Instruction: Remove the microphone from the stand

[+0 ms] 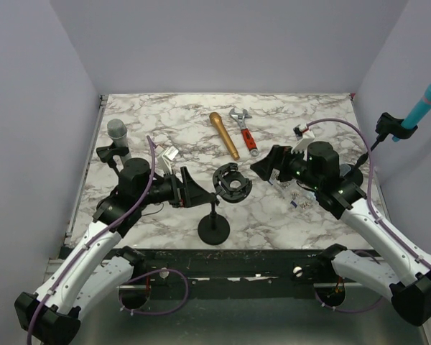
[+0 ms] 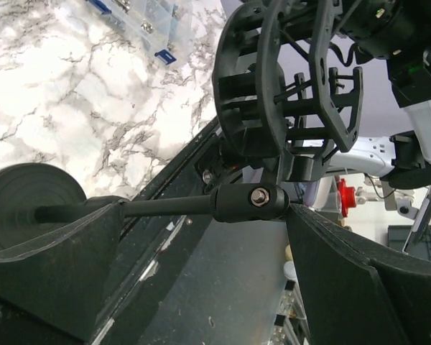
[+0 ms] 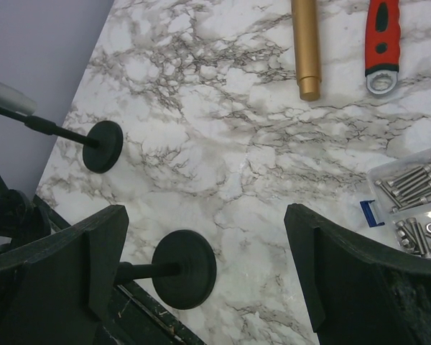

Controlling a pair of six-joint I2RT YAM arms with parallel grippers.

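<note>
Top view first: the gold microphone [image 1: 224, 135] is already off the stand [image 1: 214, 219]. It's lying flat on the marble table [image 1: 165, 115] toward the far side, head pointing away, right beside a red-handled wrench [image 1: 245, 130]. It's a plain metallic gold stick, a bit fatter at the head end. The stand sits near the front edge and its round black cradle [image 1: 232, 181] is empty. The left gripper [image 1: 189, 188] is spread wide just left of the cradle. The right gripper [image 1: 262, 167] is also spread wide with nothing in it, hanging over the table to the right of the cradle. There's a grey microphone [image 1: 117, 129] on a second stand [image 1: 112, 153] at the far left.

Left wrist: the stand's thin pole [image 2: 172, 207] runs across the gap between the two fingers [image 2: 50, 273], cradle up top. I can't tell if either pad actually touches it.

Right wrist: the fingers are far apart and holding nothing. The mic's gold handle shows at the top edge next to the wrench handle, well away from the gripper. A clear screw box [image 3: 409, 194] sits at the right.
</note>
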